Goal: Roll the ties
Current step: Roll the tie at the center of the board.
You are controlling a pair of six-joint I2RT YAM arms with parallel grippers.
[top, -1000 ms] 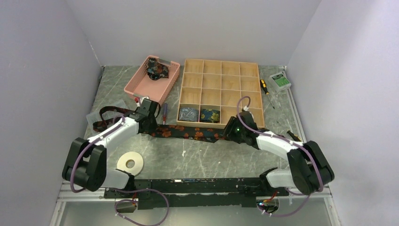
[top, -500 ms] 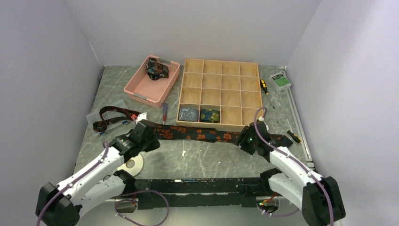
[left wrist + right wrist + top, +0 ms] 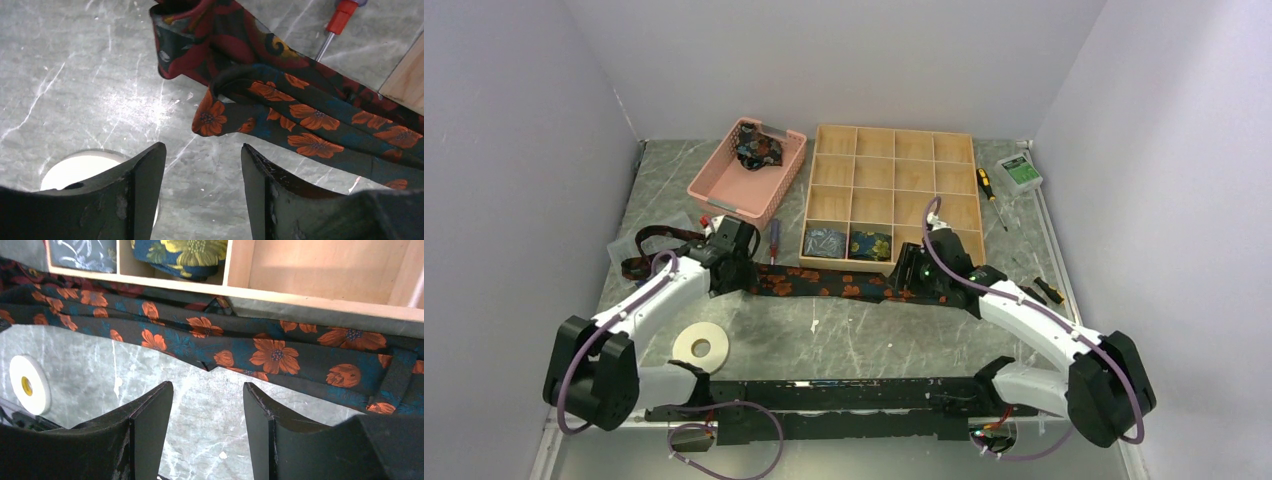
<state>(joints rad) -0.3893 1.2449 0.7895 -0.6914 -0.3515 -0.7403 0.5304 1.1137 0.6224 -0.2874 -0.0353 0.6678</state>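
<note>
A dark tie with orange flowers (image 3: 824, 284) lies stretched along the table in front of the wooden tray. Its folded left end (image 3: 235, 112) lies just beyond my left gripper (image 3: 202, 150), which is open and empty above bare table. A maroon tie (image 3: 210, 35) lies behind that end and curls off to the left (image 3: 649, 248). My right gripper (image 3: 207, 390) is open and empty too, just short of the flowered tie's wider part (image 3: 272, 352). Two rolled ties (image 3: 826, 242) (image 3: 870, 244) sit in front compartments of the tray. Another tie (image 3: 757, 150) lies bundled in the pink basket.
The wooden compartment tray (image 3: 894, 170) stands at the back middle, the pink basket (image 3: 724, 185) to its left. A white ring of tape (image 3: 701, 347) lies near the left arm. A red-handled screwdriver (image 3: 774, 238) lies between basket and tray; more tools (image 3: 986, 183) and a small box (image 3: 1020, 171) lie on the right.
My left gripper has opened and is now closing toward the tie's left end. The right arm has moved up a little.
</note>
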